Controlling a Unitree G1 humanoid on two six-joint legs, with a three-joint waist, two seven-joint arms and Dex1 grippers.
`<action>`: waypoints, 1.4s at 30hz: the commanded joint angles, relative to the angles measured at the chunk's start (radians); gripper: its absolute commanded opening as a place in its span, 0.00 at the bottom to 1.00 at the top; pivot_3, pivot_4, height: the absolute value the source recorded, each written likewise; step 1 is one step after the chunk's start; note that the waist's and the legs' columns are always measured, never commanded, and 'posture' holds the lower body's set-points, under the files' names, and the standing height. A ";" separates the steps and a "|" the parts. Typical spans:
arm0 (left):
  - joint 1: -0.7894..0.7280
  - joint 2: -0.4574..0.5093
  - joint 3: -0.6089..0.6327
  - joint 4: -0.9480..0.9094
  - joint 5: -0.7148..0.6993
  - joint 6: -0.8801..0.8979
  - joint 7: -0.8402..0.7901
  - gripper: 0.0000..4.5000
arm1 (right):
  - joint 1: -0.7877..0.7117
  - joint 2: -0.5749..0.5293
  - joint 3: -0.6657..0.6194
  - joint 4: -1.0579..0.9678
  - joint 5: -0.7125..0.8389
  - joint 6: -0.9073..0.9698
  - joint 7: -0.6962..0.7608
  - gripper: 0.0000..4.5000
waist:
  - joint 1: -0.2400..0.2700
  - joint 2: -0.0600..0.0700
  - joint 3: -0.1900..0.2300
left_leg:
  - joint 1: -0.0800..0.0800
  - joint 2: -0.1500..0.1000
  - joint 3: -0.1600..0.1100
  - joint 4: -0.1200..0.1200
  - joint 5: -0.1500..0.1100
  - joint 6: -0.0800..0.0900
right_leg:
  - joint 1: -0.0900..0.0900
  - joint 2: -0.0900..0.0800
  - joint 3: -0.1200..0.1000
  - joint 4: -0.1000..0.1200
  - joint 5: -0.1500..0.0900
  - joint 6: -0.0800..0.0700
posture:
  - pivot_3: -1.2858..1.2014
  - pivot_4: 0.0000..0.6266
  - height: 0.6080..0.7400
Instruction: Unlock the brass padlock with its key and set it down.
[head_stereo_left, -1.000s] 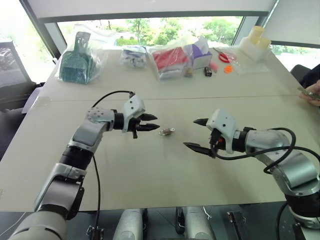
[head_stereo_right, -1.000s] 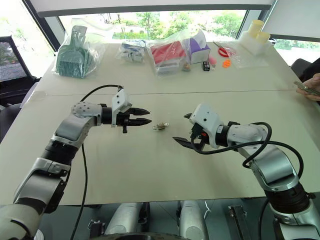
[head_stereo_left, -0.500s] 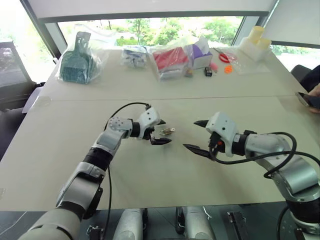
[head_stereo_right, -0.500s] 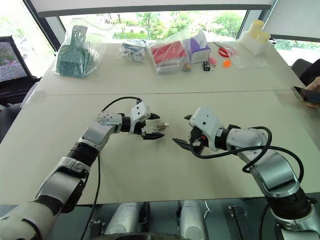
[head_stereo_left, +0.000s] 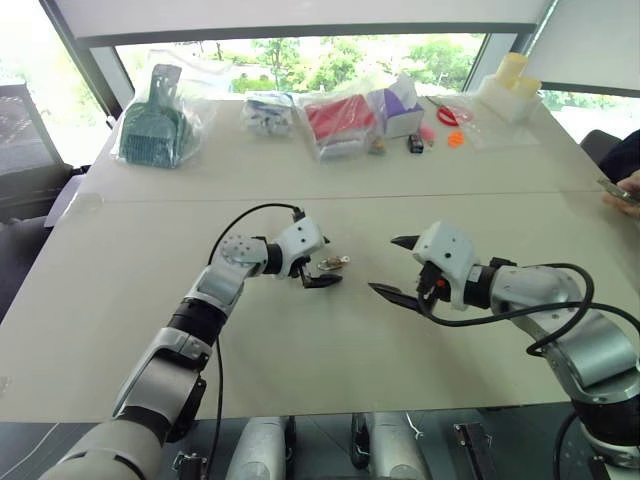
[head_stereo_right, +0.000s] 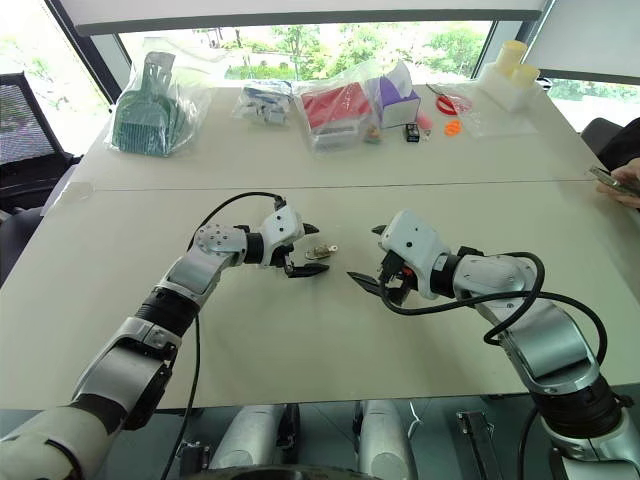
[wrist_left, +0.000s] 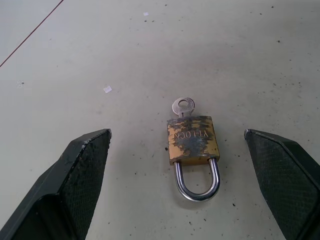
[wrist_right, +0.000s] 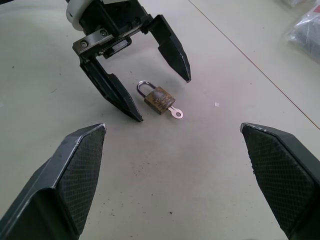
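Pale grey table (head_stereo_left: 300, 360) by the window, bagged items along its far edge

Small yellowish-brass padlock (wrist_left: 193, 141) with a silvery shackle and a key (wrist_left: 183, 106) in its base lies flat between the spread, empty fingers of the left gripper (head_stereo_left: 322, 265); right gripper (head_stereo_left: 398, 268) hovers near, jaws wide, holding nothing

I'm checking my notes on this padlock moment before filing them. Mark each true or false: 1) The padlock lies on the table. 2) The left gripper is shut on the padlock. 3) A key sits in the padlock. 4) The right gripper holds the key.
1) True: the brass padlock lies flat on the table.
2) False: the left gripper is open, its fingers either side of the padlock, apart from it.
3) True: the key sticks out of its body.
4) False: the right gripper is open and holds nothing.
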 joint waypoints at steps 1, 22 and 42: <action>0.028 0.023 -0.012 -0.030 0.021 0.048 -0.007 0.74 | -0.020 -0.003 -0.012 -0.010 -0.009 -0.022 -0.001 1.00 | 0.000 0.000 0.000 | 0.000 0.000 0.000 0.000 0.000 0.000 | 0.000 0.000 0.000 0.000 0.000 0.000 | 0.52 0.24 1.00; -0.161 0.079 0.057 -0.007 -0.108 -0.058 -0.268 0.17 | -0.169 -0.009 0.234 0.192 -0.386 -0.446 -0.002 1.00 | -0.002 0.000 0.000 | 0.000 -0.001 0.001 0.001 0.000 0.000 | 0.000 0.000 0.000 0.001 0.000 0.000 | 0.52 0.24 1.00; -0.187 0.109 0.067 -0.060 -0.140 -0.032 -0.368 0.17 | -0.300 0.109 0.316 0.421 -0.691 -0.785 -0.026 0.26 | -0.002 0.000 0.000 | 0.000 -0.001 0.002 0.001 0.000 0.000 | 0.000 0.000 0.000 0.001 0.000 0.001 | 0.52 0.24 1.00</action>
